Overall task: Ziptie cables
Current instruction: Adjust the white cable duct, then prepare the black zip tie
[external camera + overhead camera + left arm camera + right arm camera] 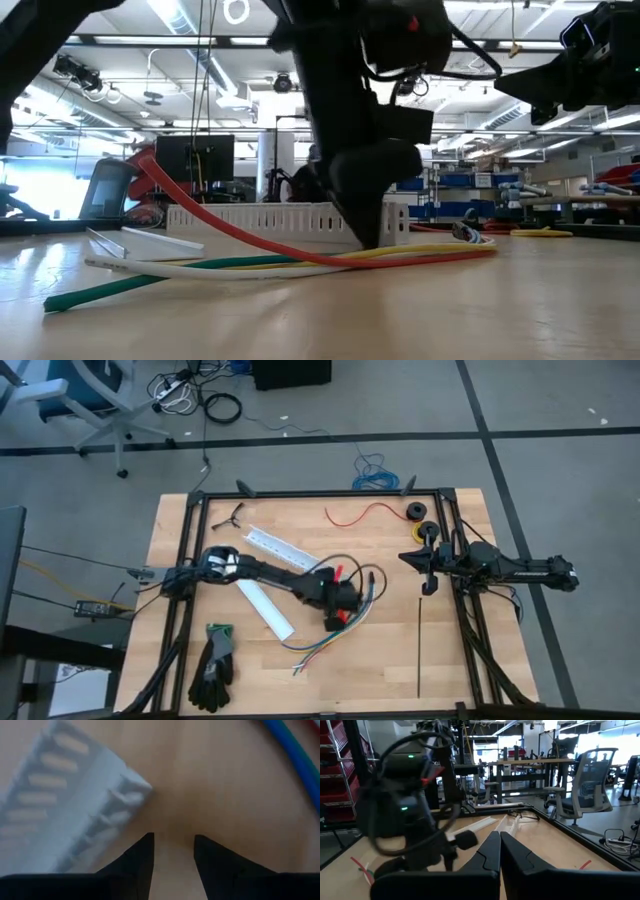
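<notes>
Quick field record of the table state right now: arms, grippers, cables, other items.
left gripper: down at the table mid-surface, fingers apart with bare wood between them, nothing held
right gripper: shut, empty, parked above the table's right edge
cables: loose bundle on the table just in front of the left gripper, coloured ends fanned out
white channel: slotted, lying flat behind the left arm
white cover strip: on the table beside the left arm
gloves: front left of the table
red wire: rear of the table
</notes>
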Action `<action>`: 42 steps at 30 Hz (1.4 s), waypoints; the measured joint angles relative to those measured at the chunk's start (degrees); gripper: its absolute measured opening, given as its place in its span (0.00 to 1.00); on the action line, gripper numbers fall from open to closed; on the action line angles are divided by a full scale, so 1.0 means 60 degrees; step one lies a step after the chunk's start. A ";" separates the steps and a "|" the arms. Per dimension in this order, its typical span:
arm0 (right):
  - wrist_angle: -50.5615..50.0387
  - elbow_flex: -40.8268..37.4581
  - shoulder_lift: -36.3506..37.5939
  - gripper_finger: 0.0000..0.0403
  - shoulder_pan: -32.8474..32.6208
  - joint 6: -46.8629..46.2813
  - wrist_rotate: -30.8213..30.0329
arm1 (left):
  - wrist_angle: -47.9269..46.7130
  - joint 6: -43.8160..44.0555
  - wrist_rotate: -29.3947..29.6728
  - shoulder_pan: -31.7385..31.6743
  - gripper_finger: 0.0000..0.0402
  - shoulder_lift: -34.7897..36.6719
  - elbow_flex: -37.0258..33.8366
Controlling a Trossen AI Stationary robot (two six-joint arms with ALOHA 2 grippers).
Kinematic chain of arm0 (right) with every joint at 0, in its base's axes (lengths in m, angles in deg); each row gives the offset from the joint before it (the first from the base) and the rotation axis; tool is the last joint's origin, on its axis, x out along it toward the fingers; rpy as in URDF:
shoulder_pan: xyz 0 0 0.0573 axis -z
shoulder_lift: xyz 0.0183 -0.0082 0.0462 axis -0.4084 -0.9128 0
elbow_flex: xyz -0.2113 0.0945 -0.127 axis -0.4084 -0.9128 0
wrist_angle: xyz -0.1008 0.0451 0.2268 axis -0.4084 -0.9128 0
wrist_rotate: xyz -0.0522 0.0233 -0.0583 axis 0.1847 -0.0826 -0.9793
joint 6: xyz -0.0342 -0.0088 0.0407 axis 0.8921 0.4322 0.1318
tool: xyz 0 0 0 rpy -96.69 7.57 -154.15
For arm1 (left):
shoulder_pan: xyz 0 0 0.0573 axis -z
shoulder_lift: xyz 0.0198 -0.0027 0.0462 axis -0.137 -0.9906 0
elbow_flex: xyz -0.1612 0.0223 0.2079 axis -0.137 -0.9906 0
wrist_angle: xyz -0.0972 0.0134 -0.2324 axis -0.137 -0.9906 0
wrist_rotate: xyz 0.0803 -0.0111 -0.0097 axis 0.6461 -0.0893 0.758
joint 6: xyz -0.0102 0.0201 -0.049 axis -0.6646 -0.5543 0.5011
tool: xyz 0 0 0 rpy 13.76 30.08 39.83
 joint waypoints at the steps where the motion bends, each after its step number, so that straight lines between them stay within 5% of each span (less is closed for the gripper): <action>1: 0.0000 0.0000 0.0000 0.00 0.0000 0.0000 0.0000 | 0.0236 -0.0152 0.0043 -0.0170 0.37 -0.0011 0.0000; 11: 0.0000 0.0000 0.0000 0.00 0.0000 0.0000 0.0004 | 0.1658 -0.0873 0.0505 -0.1791 0.37 -0.0073 -0.0022; 15: 0.0000 0.0000 0.0000 0.00 0.0000 0.0000 0.0004 | 0.2167 -0.0683 -0.0622 -0.1898 0.37 -0.0073 -0.0022; 19: 0.0000 0.0000 0.0000 0.00 0.0000 -0.0003 0.0004 | 0.2445 -0.0649 -0.0743 -0.1441 0.37 -0.0073 -0.0022; 35: 0.0011 0.0000 0.0000 0.00 0.0000 -0.0002 0.0004 | 0.1637 -0.0939 0.1892 0.0431 0.37 0.0640 -0.0097; 42: 0.0184 -0.0004 0.0000 0.00 -0.0001 -0.0293 0.0006 | 0.1385 -0.0892 0.3045 0.0427 0.37 0.1242 -0.1811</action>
